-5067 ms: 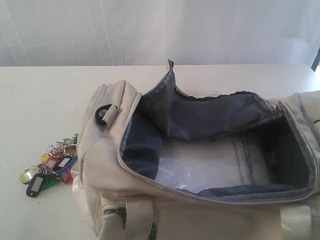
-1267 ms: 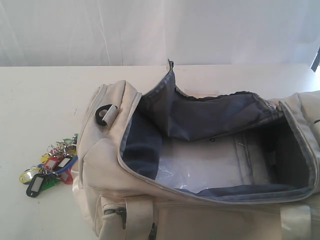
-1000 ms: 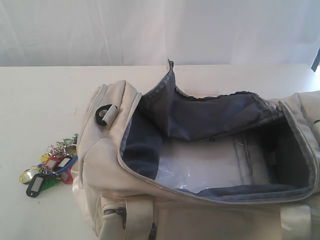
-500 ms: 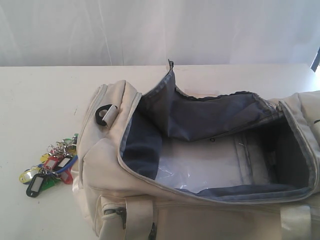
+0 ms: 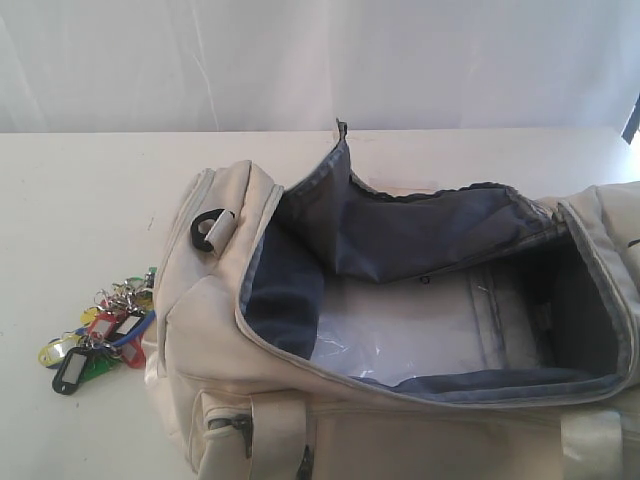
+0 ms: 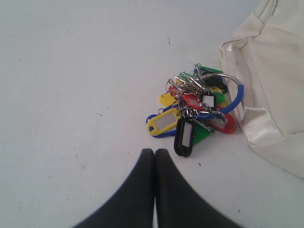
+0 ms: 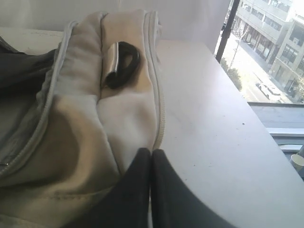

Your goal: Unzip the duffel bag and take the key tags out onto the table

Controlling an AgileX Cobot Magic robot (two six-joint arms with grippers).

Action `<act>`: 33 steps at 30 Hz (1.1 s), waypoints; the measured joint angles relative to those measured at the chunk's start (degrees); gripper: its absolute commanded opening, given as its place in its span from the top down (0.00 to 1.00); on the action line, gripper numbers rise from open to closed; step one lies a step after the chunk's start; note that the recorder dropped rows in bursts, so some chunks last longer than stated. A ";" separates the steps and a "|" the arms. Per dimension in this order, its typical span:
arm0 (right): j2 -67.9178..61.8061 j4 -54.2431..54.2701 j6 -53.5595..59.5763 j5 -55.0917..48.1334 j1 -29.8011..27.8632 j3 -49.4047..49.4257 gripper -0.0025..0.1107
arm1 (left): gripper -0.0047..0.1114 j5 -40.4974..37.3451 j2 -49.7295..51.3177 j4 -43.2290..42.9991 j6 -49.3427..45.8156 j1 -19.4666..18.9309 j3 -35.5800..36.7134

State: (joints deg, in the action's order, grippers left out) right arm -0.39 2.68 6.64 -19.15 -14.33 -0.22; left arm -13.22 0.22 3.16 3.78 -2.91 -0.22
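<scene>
The cream duffel bag [image 5: 400, 420] lies on the white table [image 5: 70, 200] with its zipper undone and the flap folded back, so the grey lining [image 5: 400, 235] shows. The key tags [image 5: 100, 330], a coloured bunch on metal rings, lie on the table just off the bag's left end. My left gripper [image 6: 155, 151] is shut and empty, hanging a short way from the key tags [image 6: 194, 116]. Beside the other end of the duffel bag [image 7: 123, 109] my right gripper [image 7: 151, 151] is shut too, with nothing in it. Neither gripper appears in the exterior view.
A black D-ring [image 5: 208, 230] sits on the bag's left end, and another D-ring [image 7: 121, 64] on the right end. A window [image 7: 266, 57] lies past the table's right edge. A white curtain [image 5: 300, 60] backs the table.
</scene>
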 measured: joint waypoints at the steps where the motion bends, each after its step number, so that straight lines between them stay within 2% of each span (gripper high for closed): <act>1: 0.00 0.00 0.13 0.13 0.00 0.00 0.98 | 0.96 0.00 0.00 0.00 0.00 0.00 0.00; 7: 0.00 0.00 0.46 0.50 0.00 0.00 0.98 | 0.96 0.00 0.00 0.00 0.00 0.00 0.00; 15: 0.00 0.00 0.51 0.82 3.01 0.00 0.98 | 0.96 0.00 0.00 0.00 0.00 -4.29 0.00; 22: 0.00 0.00 0.51 0.82 5.10 0.00 0.98 | 0.96 0.00 0.00 0.00 0.00 -6.51 0.00; 33: 0.00 0.00 0.51 0.82 5.24 0.00 0.98 | 0.96 0.00 0.00 0.00 0.00 -5.07 0.00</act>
State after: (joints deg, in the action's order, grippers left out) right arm -0.39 2.68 7.14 -18.33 -9.09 -0.22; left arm -13.22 0.22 3.16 3.78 -7.98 -0.22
